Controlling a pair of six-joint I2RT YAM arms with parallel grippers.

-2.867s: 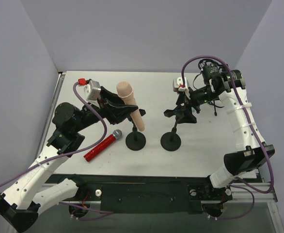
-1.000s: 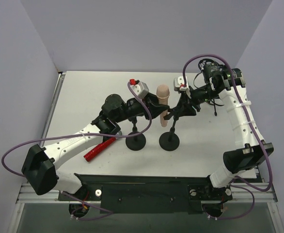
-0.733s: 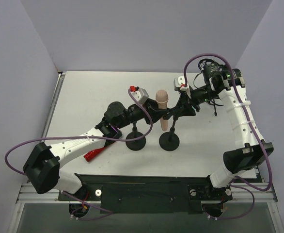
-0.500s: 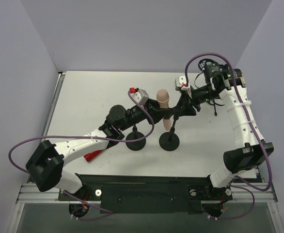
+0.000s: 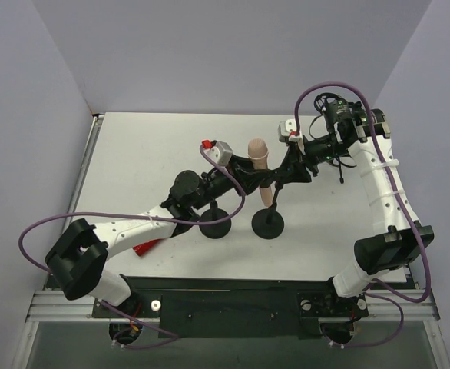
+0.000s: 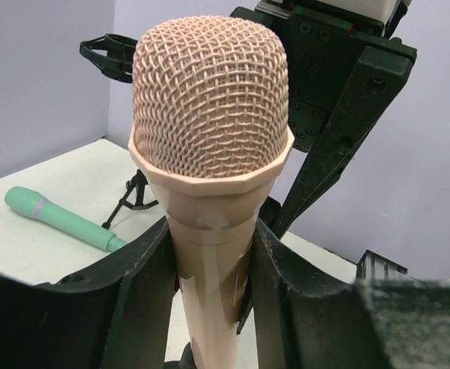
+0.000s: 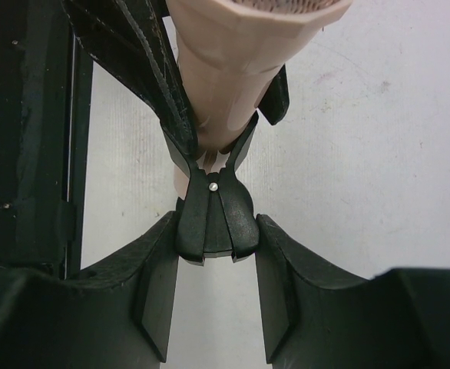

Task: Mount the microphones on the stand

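The pale pink microphone (image 5: 260, 163) stands upright, head up, above the middle of the table, and my left gripper (image 5: 256, 177) is shut on its handle. In the left wrist view its mesh head (image 6: 210, 92) takes up the upper middle of the frame. My right gripper (image 5: 288, 169) is shut on the handles of the right stand's clip (image 7: 213, 211). The clip's jaws are spread around the pink handle (image 7: 225, 84). That stand's round base (image 5: 269, 224) rests on the table. The red microphone (image 5: 143, 247) lies mostly hidden under my left arm. The teal microphone (image 6: 56, 217) lies flat on the table.
A second black stand (image 5: 215, 225) rises just left of the first, under my left forearm. A small tripod holder (image 6: 130, 196) with an empty clip stands near the teal microphone. Purple walls close off the back and both sides of the table (image 5: 133, 154).
My left arm has stretched to the right, carrying the pink microphone from the left stand to the right stand's clip. My right gripper has stayed on that clip, hardly shifting.
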